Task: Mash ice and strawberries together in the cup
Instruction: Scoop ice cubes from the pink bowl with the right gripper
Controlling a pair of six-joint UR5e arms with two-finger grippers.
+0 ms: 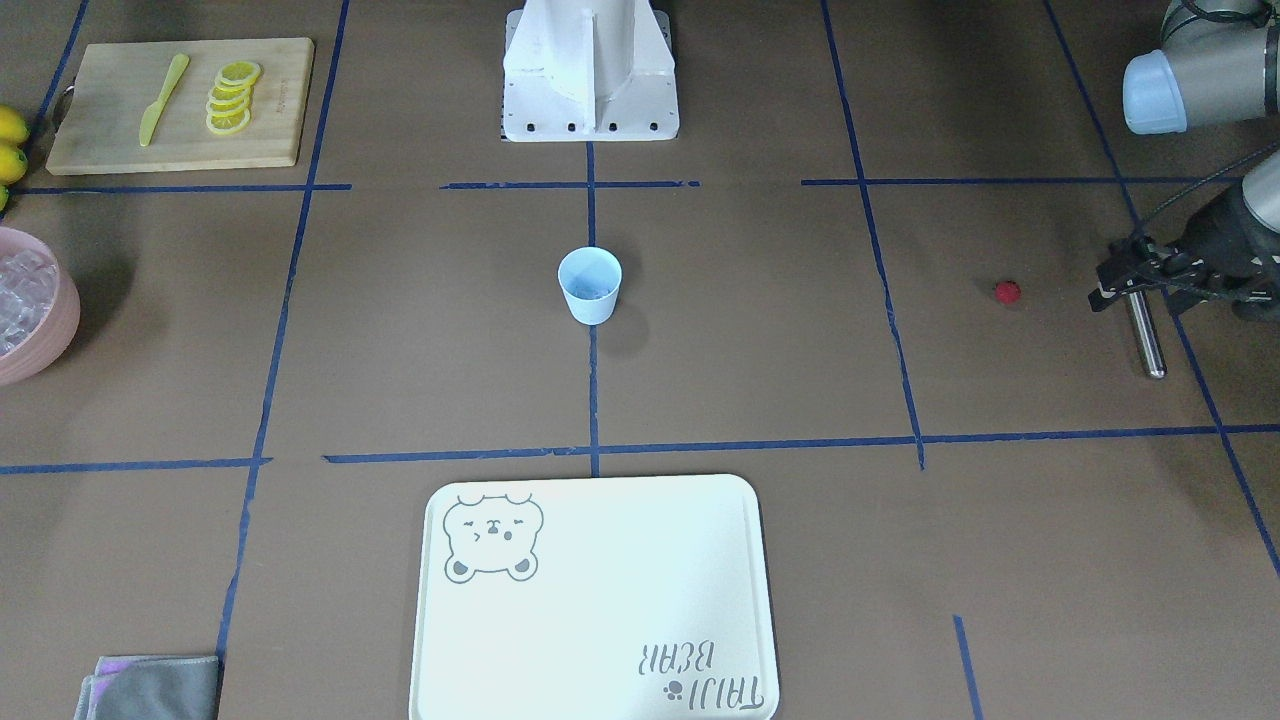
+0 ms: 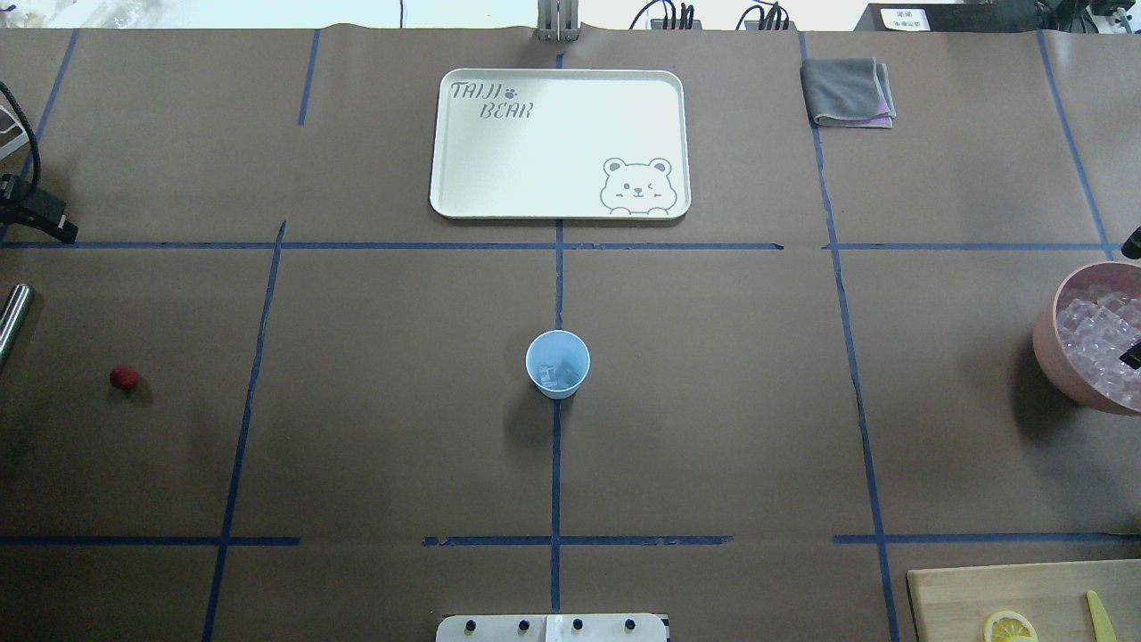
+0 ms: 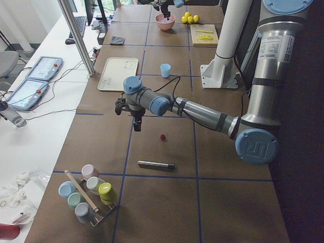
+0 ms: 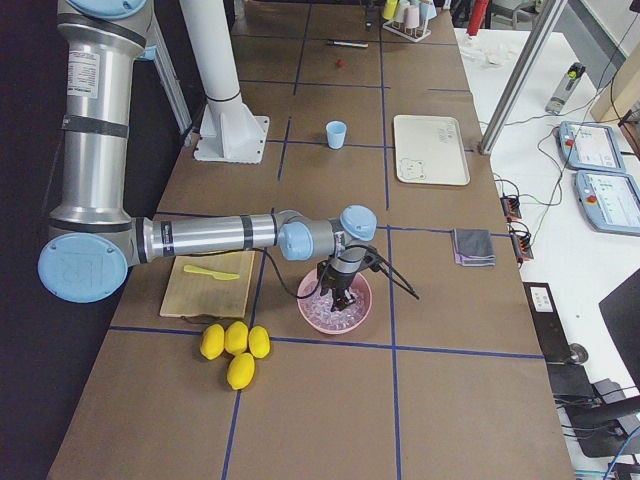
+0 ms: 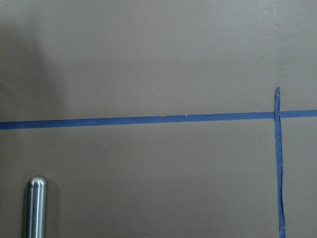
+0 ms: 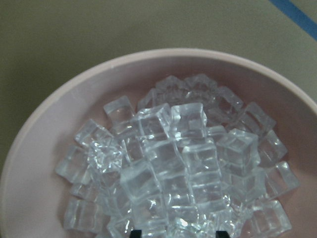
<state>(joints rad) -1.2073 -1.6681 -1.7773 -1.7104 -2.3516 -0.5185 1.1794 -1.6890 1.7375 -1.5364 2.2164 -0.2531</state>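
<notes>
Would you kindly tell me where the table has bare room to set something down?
Bare paper lies between the cup and the strawberry, and between the cup and the pink bowl. The tray holds nothing. It is crowded at the bowl, where the right gripper hangs over the ice.

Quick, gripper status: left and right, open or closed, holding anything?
Left gripper: open, holding nothing.
Right gripper: open, fingertips apart over the ice in the pink bowl.
</notes>
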